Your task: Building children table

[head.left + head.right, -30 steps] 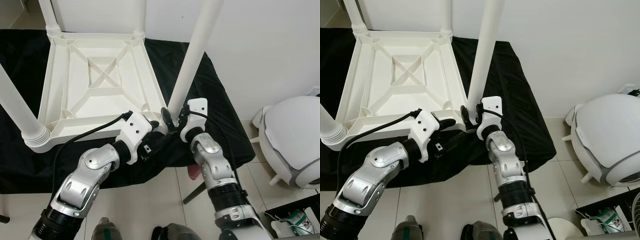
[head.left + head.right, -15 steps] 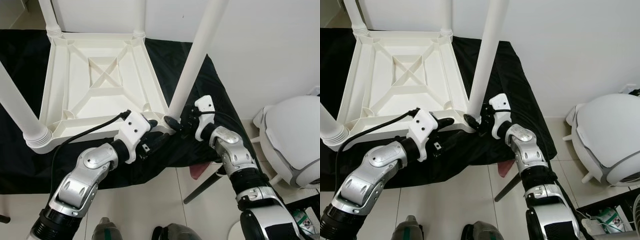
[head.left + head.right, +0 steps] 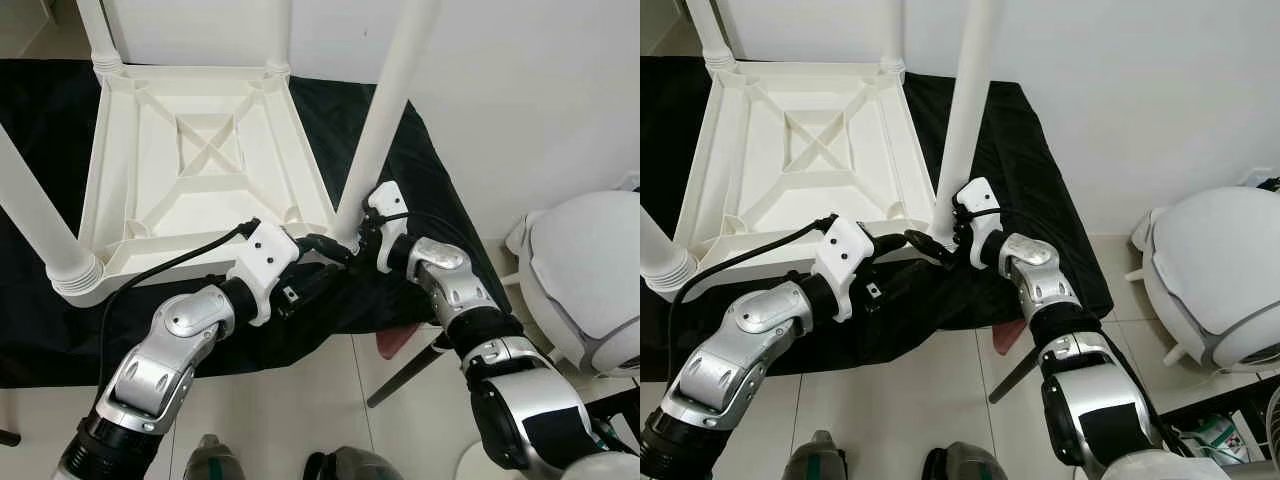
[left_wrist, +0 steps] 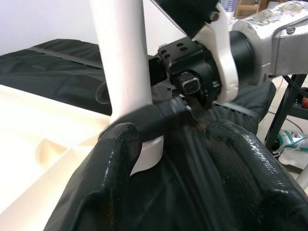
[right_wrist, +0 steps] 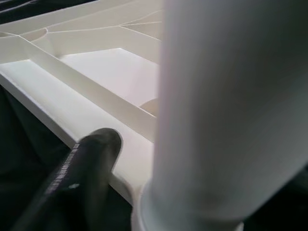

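Observation:
The white children's table [image 3: 130,150] lies upside down on a black cloth [image 3: 430,170], its ribbed underside facing up. Three legs stand in their corner sockets, the near-left leg [image 3: 35,210] among them. The near-right leg [image 3: 385,110] rises from the near-right corner. My right gripper [image 3: 346,238] is open around this leg's base; one finger [image 4: 159,118] crosses in front of it. My left gripper [image 3: 325,265] is open just beside that corner, and its fingers [image 4: 115,163] straddle the cloth below the socket.
A white rounded appliance [image 3: 585,290] stands on the tiled floor at the right, near the white wall. A black stand leg [image 3: 400,375] and a pink piece [image 3: 395,345] poke out below the cloth's near edge.
My right forearm has swung out to the right around the leg, and the wrist now sits closer to the corner. The near-right leg stands a little more upright. The left arm has held still.

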Tool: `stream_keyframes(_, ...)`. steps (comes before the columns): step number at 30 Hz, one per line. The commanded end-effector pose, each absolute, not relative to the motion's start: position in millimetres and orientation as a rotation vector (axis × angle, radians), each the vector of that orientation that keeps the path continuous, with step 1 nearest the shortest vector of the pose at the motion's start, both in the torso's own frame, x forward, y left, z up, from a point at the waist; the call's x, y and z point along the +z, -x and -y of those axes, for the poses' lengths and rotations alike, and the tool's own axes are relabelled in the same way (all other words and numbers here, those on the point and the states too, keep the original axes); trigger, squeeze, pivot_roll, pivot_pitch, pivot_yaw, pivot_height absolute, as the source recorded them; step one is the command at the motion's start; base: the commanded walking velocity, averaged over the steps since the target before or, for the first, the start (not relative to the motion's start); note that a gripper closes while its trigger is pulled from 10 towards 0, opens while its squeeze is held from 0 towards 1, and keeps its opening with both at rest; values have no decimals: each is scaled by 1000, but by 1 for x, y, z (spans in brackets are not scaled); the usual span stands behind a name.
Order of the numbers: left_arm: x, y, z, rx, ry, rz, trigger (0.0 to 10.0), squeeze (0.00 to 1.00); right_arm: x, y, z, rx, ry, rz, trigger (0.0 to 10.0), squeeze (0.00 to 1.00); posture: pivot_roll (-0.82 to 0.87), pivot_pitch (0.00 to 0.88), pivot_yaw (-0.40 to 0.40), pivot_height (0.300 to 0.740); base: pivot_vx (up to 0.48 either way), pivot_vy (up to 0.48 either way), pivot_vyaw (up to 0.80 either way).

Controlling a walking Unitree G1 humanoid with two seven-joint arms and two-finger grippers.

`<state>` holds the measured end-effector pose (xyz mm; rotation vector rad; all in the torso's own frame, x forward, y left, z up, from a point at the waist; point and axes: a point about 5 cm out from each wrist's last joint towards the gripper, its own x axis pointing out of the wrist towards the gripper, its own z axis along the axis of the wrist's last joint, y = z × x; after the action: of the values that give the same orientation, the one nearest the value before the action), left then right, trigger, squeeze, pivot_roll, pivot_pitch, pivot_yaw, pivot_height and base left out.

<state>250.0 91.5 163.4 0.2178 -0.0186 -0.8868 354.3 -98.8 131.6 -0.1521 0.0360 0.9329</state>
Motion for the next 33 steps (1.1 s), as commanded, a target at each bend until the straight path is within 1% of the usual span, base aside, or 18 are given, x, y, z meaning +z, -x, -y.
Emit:
stream_keyframes(1, 165, -249, -91, -889, -220, 20, 10000, 0, 124, -353, 94, 953, 167, -81, 118, 0, 73, 10, -107, 740, 0, 0, 0)
stream_keyframes(8, 165, -249, -90, -881, -217, 23, 10000, 0, 116, -352, 102, 960, 162, -114, 0, 0, 72, 8, -116, 740, 0, 0, 0)
stream_keyframes(16, 165, -251, -88, -883, -212, 32, 10000, 0, 115, -353, 108, 933, 175, -99, 0, 0, 57, 0, -120, 740, 0, 0, 0)
stream_keyframes(17, 165, -252, -87, -884, -212, 34, 10000, 0, 116, -353, 108, 916, 172, -91, 10000, 0, 47, 0, -120, 740, 0, 0, 0)
stream_keyframes(20, 166, -253, -86, -886, -212, 37, 10000, 0, 119, -356, 109, 834, 136, -74, 10000, 0, 44, 0, -122, 740, 0, 0, 0)
stream_keyframes(25, 165, -253, -86, -886, -210, 35, 10000, 0, 121, -352, 105, 762, 96, -25, 10000, 0, 44, 0, -124, 740, 0, 0, 0)
stream_keyframes(27, 164, -251, -87, -886, -209, 34, 10000, 0, 122, -349, 101, 744, 80, -11, 10000, 0, 45, 0, -124, 740, 0, 0, 0)
stream_keyframes(29, 164, -251, -87, -887, -210, 31, 10000, 0, 125, -343, 93, 700, 27, 15, 10000, 0, 51, 0, -120, 740, 0, 0, 0)
stream_keyframes(33, 163, -250, -89, -894, -213, 23, 10000, 0, 129, -336, 84, 566, -4, 36, 10000, 0, 45, 0, -109, 740, 0, 0, 0)
